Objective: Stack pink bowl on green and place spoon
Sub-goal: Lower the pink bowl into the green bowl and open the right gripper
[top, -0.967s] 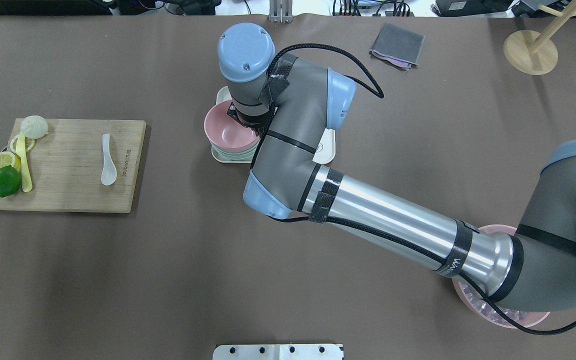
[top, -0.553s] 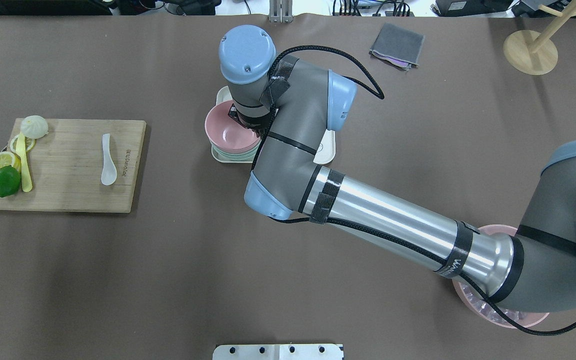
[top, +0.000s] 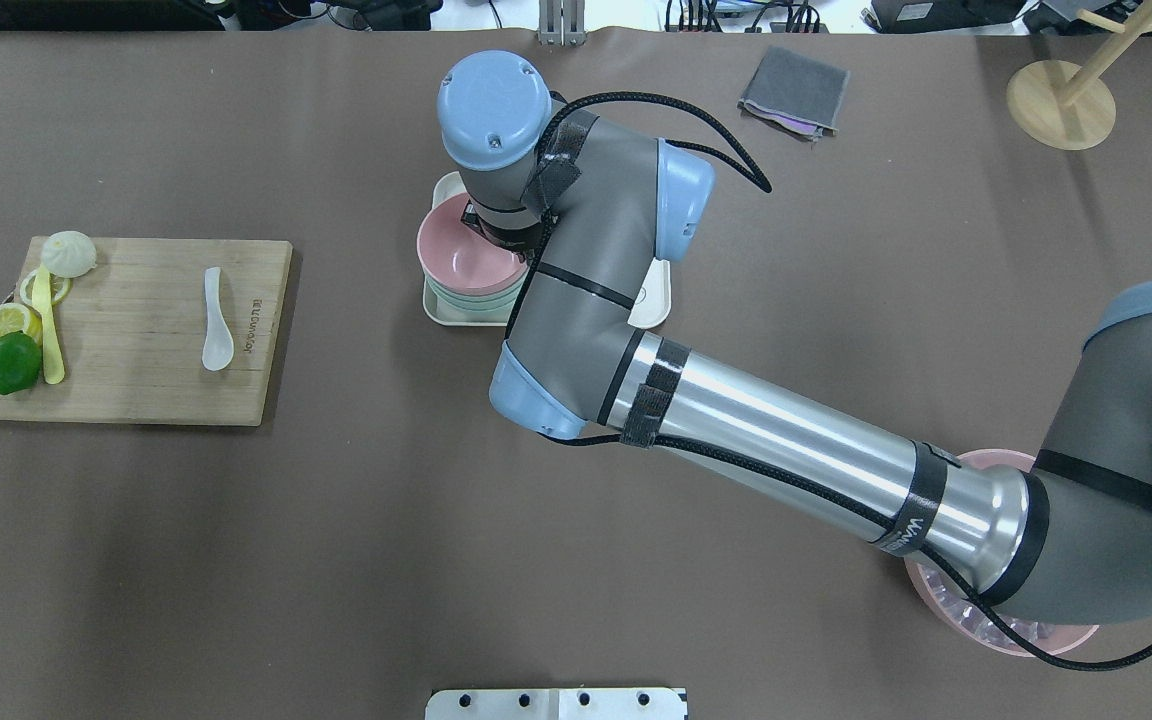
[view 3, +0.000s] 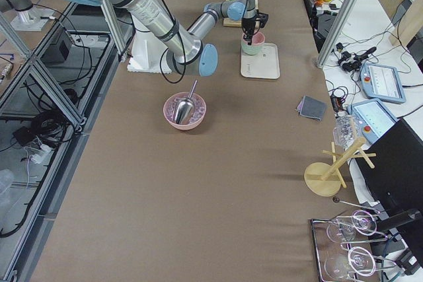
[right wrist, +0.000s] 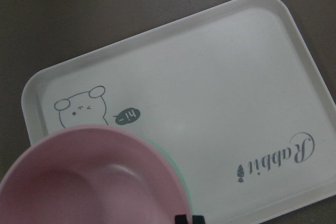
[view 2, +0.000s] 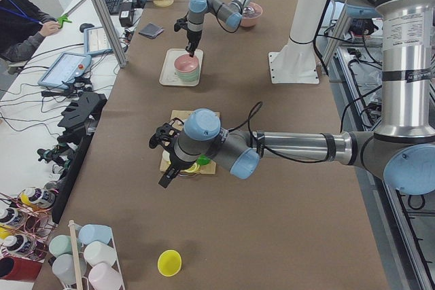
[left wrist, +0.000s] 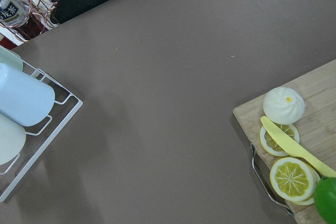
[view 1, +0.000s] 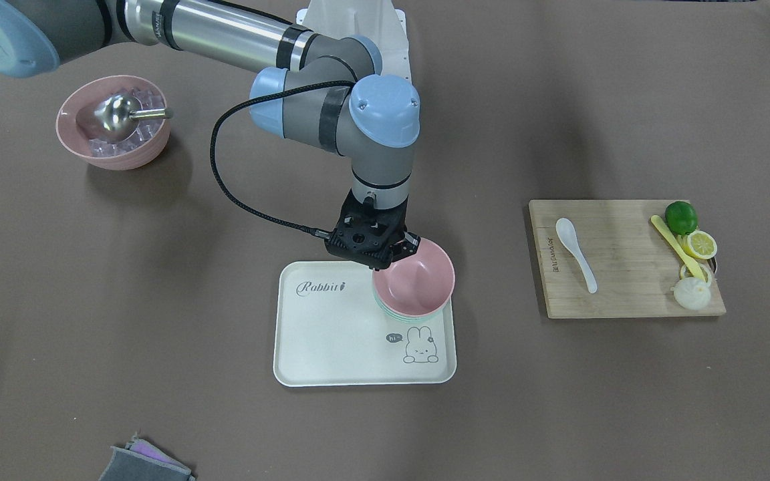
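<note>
Cloth (view 1: 148, 464): grey, folded, at the bottom-left edge of the front-facing view, well apart from the rest.
Tray (view 1: 331, 334): cream, lower middle; its left and lower parts show only a printed word and a rabbit, so there is open surface there.
Green bowl (view 1: 402, 316): in the tray's upper-right corner, close to both rims; only its edge peeks out.
Pink bowl (view 1: 418, 280): nested in the green bowl.
Right gripper (view 1: 385, 259): points down, pinching the pink bowl's left rim.
Table (view 1: 492, 374): a broad brown strip runs between tray and board.
Board (view 1: 625, 274): wooden, right of frame.
Spoon (view 1: 575, 254): white, lying near the board's left edge, apart from the food.
Food: lime (view 1: 680, 217), lemon slice (view 1: 700, 244), knife (view 1: 676, 247) and bun (view 1: 691, 294) crowd the board's right edge.
Second bowl (view 1: 117, 157): pink, upper left, holding a metal scoop (view 1: 114, 113), well apart from the tray.
Left gripper (view 2: 167, 171): seen only in the left side view, over the board's end; spread or closed, I cannot tell.
Right wrist view: a dark fingertip (right wrist: 182, 219) at the pink rim, with the green edge beside it — in the overhead view the arm covers that spot.
Left wrist view: a wire rack (left wrist: 50, 124) of cups (left wrist: 21, 98) at the left edge — outside the front-facing frame.
</note>
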